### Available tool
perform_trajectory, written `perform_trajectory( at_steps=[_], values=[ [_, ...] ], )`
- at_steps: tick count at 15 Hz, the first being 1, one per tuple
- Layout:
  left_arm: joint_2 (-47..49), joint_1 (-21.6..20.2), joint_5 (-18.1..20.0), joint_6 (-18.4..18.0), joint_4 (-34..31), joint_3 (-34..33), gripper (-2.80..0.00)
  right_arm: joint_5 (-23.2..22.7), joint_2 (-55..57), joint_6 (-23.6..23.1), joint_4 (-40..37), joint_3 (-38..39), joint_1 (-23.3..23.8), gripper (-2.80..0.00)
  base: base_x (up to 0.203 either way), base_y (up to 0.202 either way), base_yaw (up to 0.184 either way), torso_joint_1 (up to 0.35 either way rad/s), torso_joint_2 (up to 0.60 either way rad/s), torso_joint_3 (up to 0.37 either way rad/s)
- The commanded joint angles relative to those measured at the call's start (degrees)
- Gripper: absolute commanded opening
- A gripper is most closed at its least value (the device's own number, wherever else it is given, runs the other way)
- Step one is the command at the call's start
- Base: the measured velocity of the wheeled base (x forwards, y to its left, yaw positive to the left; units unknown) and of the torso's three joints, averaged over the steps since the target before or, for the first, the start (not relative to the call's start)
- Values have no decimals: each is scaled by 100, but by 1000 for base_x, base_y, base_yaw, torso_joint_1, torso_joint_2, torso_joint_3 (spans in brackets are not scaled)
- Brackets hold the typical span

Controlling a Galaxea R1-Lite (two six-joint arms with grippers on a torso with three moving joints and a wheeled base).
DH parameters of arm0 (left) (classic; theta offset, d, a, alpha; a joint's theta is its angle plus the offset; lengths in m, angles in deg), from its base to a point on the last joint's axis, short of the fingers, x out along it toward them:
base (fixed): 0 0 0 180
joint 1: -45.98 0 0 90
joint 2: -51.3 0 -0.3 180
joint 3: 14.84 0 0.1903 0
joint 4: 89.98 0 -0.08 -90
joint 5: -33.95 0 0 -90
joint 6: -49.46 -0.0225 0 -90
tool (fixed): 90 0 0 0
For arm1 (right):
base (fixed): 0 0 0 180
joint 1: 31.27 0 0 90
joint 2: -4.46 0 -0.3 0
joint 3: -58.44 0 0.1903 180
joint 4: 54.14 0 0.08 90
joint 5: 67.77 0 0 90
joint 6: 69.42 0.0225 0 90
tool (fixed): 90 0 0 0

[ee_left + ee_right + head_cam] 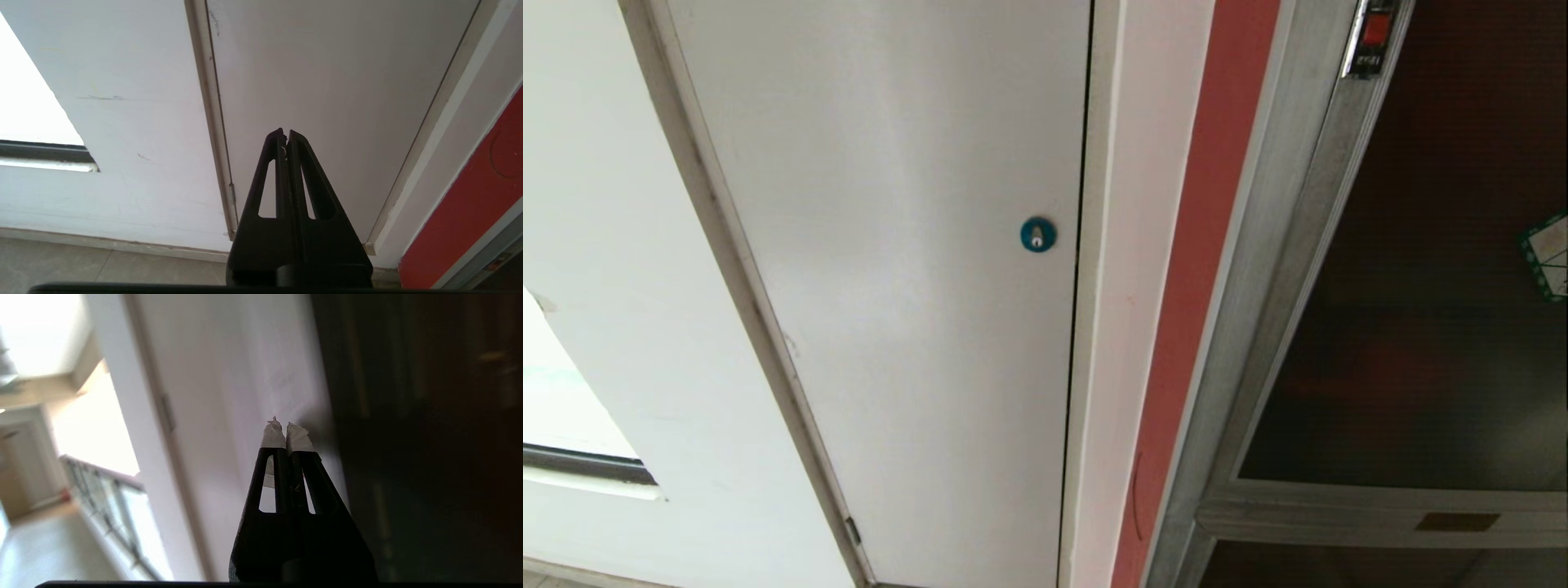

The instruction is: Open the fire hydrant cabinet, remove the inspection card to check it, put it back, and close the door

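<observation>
The right gripper (286, 430), jaws pressed together and empty, has open air ahead, the dark door (429, 457) edge just beside its tips. The left gripper (285, 136) is closed too, facing the white panel (327, 81).

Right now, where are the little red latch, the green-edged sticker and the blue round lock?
red latch (1376, 29), head view, on its red button.
green-bordered sticker (1550, 257), head view, on its white face.
blue round lock (1038, 234), head view, on its centre.
</observation>
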Motion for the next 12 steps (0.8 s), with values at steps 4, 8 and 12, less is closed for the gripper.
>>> perform_trajectory(
  at_steps=[4, 8, 12],
  values=[
    [7, -5, -4, 4, 2, -1, -280, -16, -967, 4, -176, 873, -338, -280, 0, 0, 0, 0, 0, 0],
    [2, -5, -4, 4, 0, -1, -280, 443, -1353, -50, -1792, 891, -350, -280, 0, 0, 0, 0, 0, 0],
    [7, 3, -4, 4, -3, -1, -280, 1024, -1395, -499, -2699, 870, -359, -280, 0, 0, 0, 0, 0, 0]
  ],
)
